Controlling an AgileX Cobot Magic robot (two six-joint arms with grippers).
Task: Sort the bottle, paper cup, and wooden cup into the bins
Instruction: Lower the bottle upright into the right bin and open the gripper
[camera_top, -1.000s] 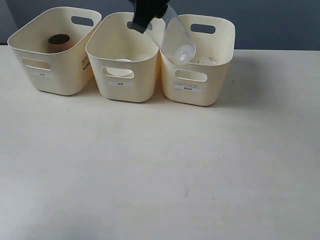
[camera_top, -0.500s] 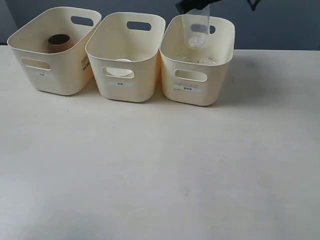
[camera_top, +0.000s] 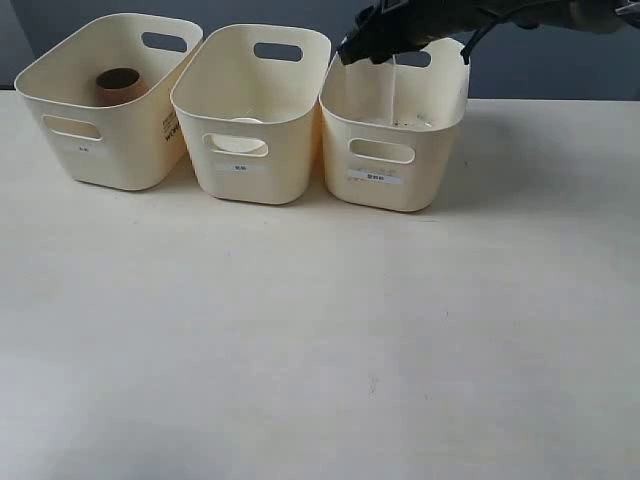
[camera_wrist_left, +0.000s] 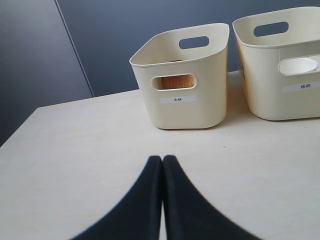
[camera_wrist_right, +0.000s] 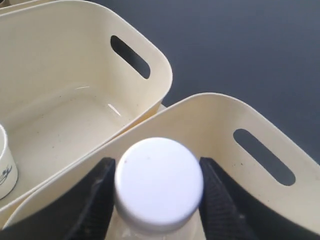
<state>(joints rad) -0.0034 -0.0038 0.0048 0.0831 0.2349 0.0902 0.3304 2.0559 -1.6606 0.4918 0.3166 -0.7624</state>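
Cream counter (camera_top: 320, 330) against a dark blue wall; three bins in a row; my right jaws (camera_wrist_right: 152, 200) clamped on the bottle (camera_wrist_right: 157, 185) at its white cap, inside the right bin (camera_top: 395, 185); paper cup (camera_wrist_right: 6, 162) in the middle bin (camera_top: 250, 175); wooden cup (camera_top: 118, 85) in the left bin (camera_top: 105, 160); my left jaws (camera_wrist_left: 162, 162) closed, empty, over bare counter before the left bin.

The bottle (camera_wrist_right: 159, 186) body is cut off by the frame edge; bin labels (camera_top: 376, 178) are too small to read in the exterior view.
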